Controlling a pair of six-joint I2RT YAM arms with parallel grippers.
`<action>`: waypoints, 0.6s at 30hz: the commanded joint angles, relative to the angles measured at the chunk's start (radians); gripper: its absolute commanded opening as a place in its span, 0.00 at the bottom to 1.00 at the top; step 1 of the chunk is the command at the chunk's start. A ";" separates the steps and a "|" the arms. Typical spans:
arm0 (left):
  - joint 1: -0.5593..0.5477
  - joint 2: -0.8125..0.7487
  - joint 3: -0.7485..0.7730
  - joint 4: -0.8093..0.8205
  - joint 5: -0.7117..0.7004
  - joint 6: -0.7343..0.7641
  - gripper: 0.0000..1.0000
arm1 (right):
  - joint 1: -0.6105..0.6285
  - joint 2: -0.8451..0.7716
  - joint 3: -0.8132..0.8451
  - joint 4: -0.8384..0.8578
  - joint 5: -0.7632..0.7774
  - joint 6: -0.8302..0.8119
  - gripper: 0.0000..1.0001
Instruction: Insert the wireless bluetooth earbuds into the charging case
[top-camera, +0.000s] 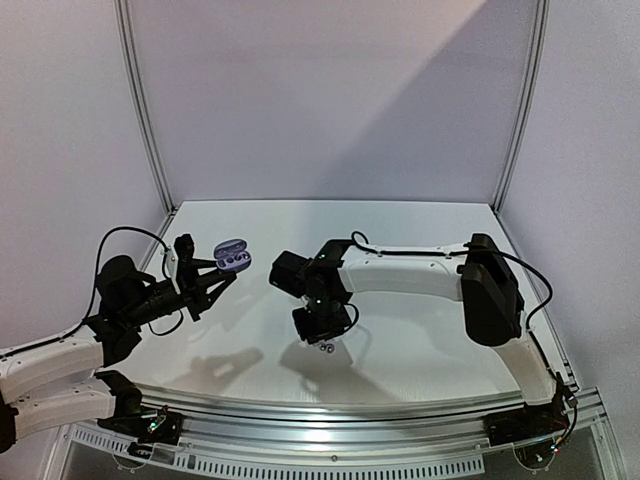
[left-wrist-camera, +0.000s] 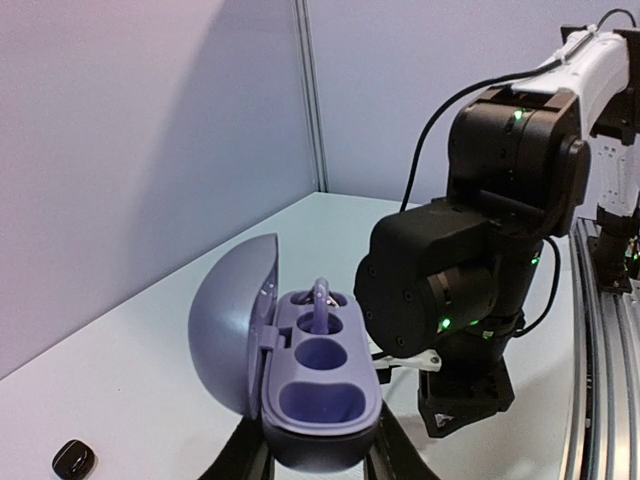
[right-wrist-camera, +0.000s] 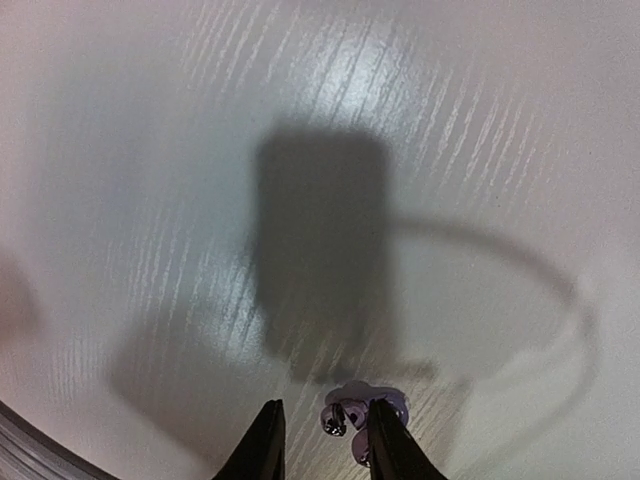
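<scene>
**One earbud seated, a second at the fingertips**

We judge the task to be roughly half done. The left end effector (top-camera: 222, 272) is closed around the base of the open, pebble-shaped lilac plastic charging case (left-wrist-camera: 320, 400). It holds the case aloft over the white counter (top-camera: 420, 345), with the domed lid (left-wrist-camera: 232, 320) swung back. One lilac stemmed earbud (left-wrist-camera: 321, 298) sits in the far well, and the two nearer wells look empty.

The right end effector (right-wrist-camera: 325, 405) points down near the middle of the counter, well apart from the case, with its fingers narrowly spaced. A second small lilac earbud with shiny tips (right-wrist-camera: 350, 415) lies on the counter just beyond the open fingertips. It is not yet pinched.

We think the next move is to grip this earbud and carry it across to the case. It then has to be turned to match an empty well and lowered in gently, while the left arm keeps the case level.
</scene>
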 joint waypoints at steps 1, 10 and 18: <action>0.008 0.002 -0.010 0.003 -0.003 0.003 0.00 | 0.014 0.040 0.023 -0.034 0.004 -0.009 0.28; 0.008 0.003 -0.011 0.004 -0.001 0.004 0.00 | 0.024 0.049 0.025 -0.062 0.021 -0.015 0.26; 0.008 0.003 -0.011 0.003 0.002 0.003 0.00 | 0.039 0.054 0.063 -0.132 0.071 -0.045 0.23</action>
